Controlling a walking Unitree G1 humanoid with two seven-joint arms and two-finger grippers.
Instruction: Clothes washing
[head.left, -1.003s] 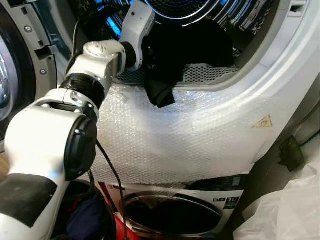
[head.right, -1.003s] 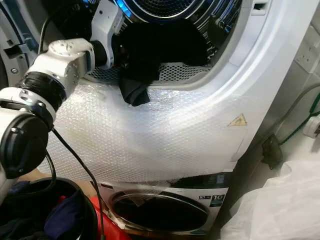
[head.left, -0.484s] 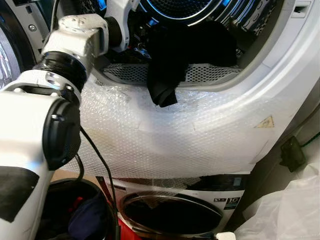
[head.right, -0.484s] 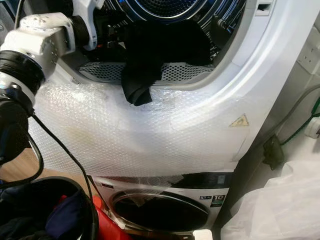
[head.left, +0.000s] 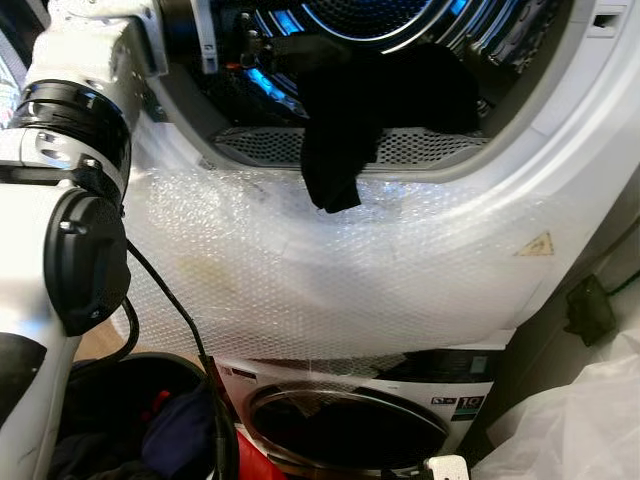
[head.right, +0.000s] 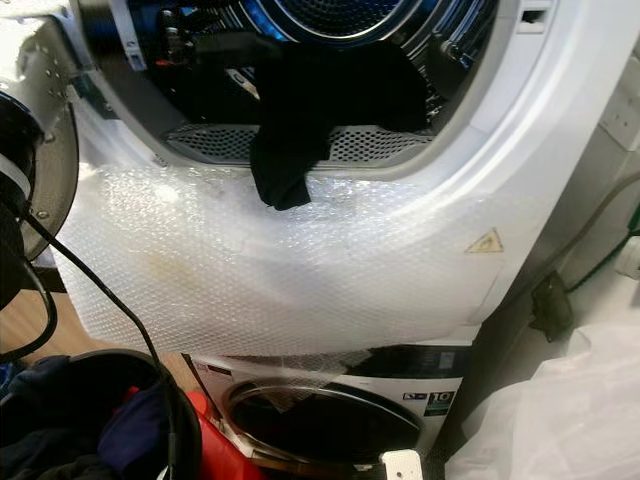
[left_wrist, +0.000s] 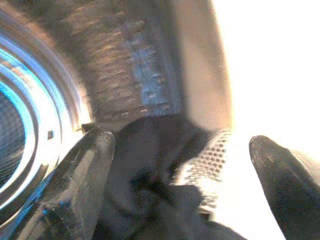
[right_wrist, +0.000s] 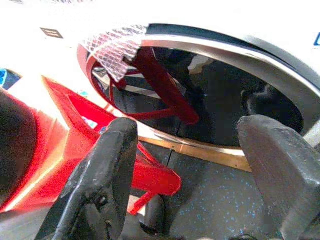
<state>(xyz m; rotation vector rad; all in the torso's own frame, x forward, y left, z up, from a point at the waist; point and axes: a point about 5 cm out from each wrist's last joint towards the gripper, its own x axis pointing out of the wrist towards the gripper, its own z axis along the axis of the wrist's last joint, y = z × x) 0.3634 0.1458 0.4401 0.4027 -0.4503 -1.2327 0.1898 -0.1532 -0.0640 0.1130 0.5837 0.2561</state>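
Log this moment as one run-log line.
stage: loading upper drum | left gripper: open, at drum mouth facing black garment | garment: draped over door rim, partly outside | right gripper: open, low by lower machine door

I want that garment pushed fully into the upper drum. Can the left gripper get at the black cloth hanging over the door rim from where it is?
Probably yes. The left gripper is open at the upper drum's mouth, with the black cloth directly between its fingers and nothing between them.

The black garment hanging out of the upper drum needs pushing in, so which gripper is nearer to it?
Left. The left gripper is open right at the black garment by the drum mouth; the right gripper hangs low, facing the lower machine's door.
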